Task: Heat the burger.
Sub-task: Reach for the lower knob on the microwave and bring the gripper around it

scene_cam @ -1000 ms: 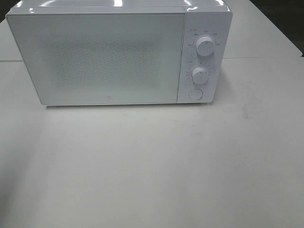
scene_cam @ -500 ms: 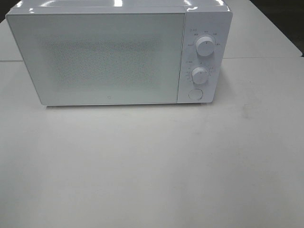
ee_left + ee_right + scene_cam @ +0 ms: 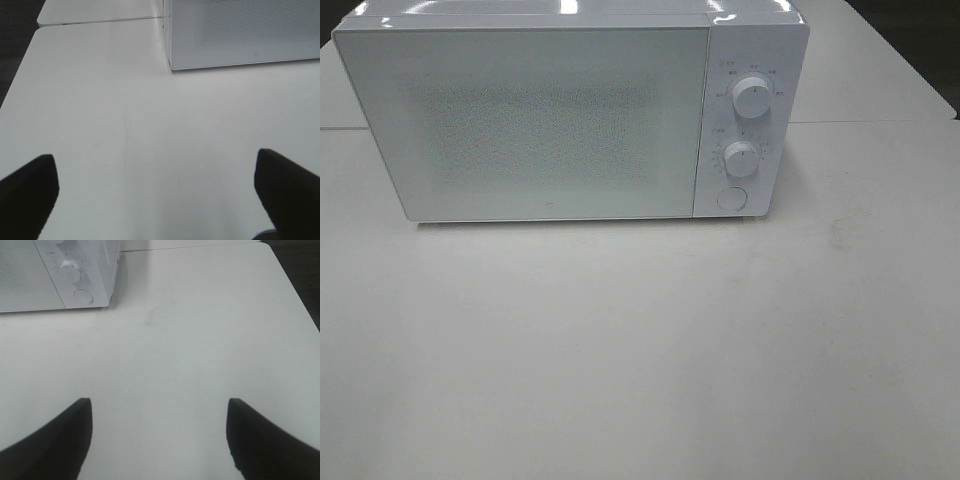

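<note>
Exterior high shows you a shut microwave (image 3: 550, 120) on the desk (image 3: 640, 350). Your left gripper (image 3: 155, 155) and right gripper (image 3: 159, 401) gape, empty.

A microwave (image 3: 550, 120) stands at the far part of the table (image 3: 640, 350), its door (image 3: 530, 120) on the left. On its right side, the upper knob (image 3: 752, 97) sits above the lower knob (image 3: 741, 159), with a button (image 3: 731, 198) beneath both. A second table (image 3: 880, 70) adjoins behind.

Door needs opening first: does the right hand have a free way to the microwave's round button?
Probably yes: only bare table lies between the open right hand and the round button.
</note>
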`<state>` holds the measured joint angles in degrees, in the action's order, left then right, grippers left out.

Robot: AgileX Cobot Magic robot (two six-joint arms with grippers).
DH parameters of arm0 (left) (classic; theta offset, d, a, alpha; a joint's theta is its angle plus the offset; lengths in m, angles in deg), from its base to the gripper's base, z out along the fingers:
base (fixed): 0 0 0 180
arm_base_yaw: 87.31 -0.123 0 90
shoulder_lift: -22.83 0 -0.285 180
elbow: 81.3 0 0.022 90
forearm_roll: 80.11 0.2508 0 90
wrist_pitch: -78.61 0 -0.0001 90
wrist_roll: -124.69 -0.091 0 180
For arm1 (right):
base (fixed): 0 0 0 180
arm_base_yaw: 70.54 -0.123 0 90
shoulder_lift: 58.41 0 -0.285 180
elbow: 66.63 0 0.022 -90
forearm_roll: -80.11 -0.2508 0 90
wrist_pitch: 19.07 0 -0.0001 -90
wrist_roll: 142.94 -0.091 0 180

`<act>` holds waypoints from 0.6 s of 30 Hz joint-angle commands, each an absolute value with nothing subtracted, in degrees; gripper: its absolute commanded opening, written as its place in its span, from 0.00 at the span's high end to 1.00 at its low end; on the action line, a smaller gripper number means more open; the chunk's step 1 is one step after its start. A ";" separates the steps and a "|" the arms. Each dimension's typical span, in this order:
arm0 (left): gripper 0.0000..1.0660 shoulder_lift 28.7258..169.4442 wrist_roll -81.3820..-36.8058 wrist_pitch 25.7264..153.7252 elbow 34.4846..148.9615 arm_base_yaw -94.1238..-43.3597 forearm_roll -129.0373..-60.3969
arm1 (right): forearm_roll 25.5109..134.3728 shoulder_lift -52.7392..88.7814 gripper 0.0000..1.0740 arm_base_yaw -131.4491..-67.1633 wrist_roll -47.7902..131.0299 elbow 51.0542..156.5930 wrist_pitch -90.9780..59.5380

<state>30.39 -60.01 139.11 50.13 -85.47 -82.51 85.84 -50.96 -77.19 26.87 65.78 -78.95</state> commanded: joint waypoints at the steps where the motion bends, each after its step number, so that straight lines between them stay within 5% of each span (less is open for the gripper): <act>1: 0.05 28.90 -60.18 138.71 50.47 -85.64 -84.06 | 85.90 -52.45 0.33 -76.85 26.64 65.72 -78.60; 18: 0.06 28.73 -60.01 137.97 50.01 -85.64 -84.69 | 85.90 -52.45 0.33 -76.85 26.64 65.72 -78.60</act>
<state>30.33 -60.01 138.83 50.13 -85.47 -84.06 85.84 -50.96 -77.19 26.87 65.78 -78.95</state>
